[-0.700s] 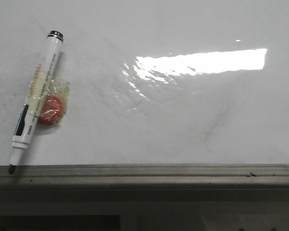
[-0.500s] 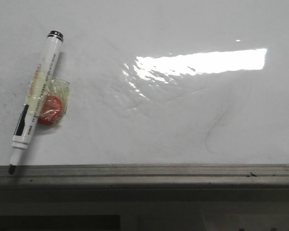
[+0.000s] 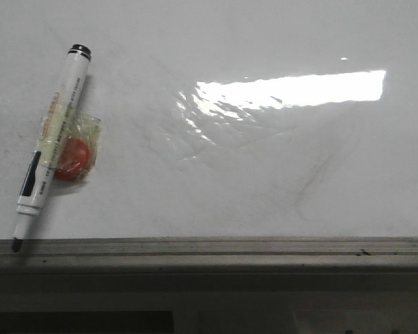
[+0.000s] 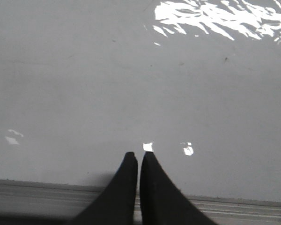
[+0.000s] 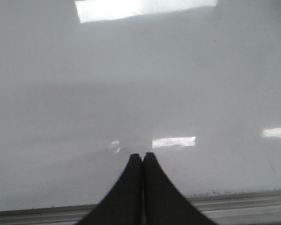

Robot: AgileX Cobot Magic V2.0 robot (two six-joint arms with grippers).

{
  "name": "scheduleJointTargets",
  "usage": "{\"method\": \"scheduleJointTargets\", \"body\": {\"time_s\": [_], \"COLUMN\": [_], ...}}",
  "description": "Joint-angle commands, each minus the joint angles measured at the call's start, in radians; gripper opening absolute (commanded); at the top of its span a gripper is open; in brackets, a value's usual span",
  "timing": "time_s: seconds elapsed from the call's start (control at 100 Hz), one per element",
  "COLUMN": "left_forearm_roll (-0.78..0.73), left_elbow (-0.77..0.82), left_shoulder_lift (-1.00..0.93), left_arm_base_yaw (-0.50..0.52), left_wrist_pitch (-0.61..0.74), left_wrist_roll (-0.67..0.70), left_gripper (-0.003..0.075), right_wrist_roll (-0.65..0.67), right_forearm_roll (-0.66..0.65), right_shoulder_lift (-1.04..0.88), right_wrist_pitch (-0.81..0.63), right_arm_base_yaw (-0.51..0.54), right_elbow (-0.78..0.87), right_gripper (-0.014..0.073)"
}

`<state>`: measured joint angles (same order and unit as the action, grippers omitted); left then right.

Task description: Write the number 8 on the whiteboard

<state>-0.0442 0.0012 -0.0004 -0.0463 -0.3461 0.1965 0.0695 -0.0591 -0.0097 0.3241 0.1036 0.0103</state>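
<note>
Left gripper closed, empty, over bare whiteboard near frame. Right gripper likewise pinched, empty. Marker lies uncapped at board's left, tip toward frame, taped to red magnet, likely anti-roll. No 8 drawn yet.

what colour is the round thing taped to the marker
Red, under clear tape; best seen in the front view.

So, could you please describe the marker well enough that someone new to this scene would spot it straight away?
On the whiteboard, look to the left side near the grey frame strip. The marker lies there uncapped, its dark tip at the frame. It is long and white with a black end, unlike the small red object wrapped in clear film touching it.
</note>
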Motion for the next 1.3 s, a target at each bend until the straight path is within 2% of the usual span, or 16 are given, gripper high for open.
{"method": "scheduleJointTargets", "body": {"time_s": [0.0,0.09,0.4,0.89,1.149,1.289], "left_forearm_roll": [-0.012,-0.043,-0.308,-0.294,-0.278,-0.228], "left_elbow": [0.032,0.032,0.032,0.032,0.032,0.032], "left_shoulder_lift": [-0.031,-0.031,-0.031,-0.031,-0.031,-0.031], "left_arm_base_yaw": [0.002,0.002,0.002,0.002,0.002,0.002], "left_wrist_pitch": [0.044,0.051,0.039,0.047,0.104,0.174], "left_wrist_roll": [0.003,0.003,0.003,0.01,0.012,0.012], "left_gripper": [-0.002,-0.002,-0.002,-0.002,-0.002,-0.002], "right_wrist_roll": [-0.008,-0.008,-0.008,-0.008,-0.008,-0.008], "right_forearm_roll": [-0.013,-0.013,-0.013,-0.013,-0.013,-0.013], "right_shoulder_lift": [-0.022,-0.022,-0.022,-0.022,-0.022,-0.022], "right_wrist_pitch": [-0.022,-0.022,-0.035,-0.132,-0.159,-0.294], "right_arm_base_yaw": [0.005,0.005,0.005,0.005,0.005,0.005], "right_elbow": [0.014,0.014,0.014,0.014,0.014,0.014], "right_gripper": [-0.0063,-0.0063,-0.0063,-0.0063,-0.0063,-0.0063]}}
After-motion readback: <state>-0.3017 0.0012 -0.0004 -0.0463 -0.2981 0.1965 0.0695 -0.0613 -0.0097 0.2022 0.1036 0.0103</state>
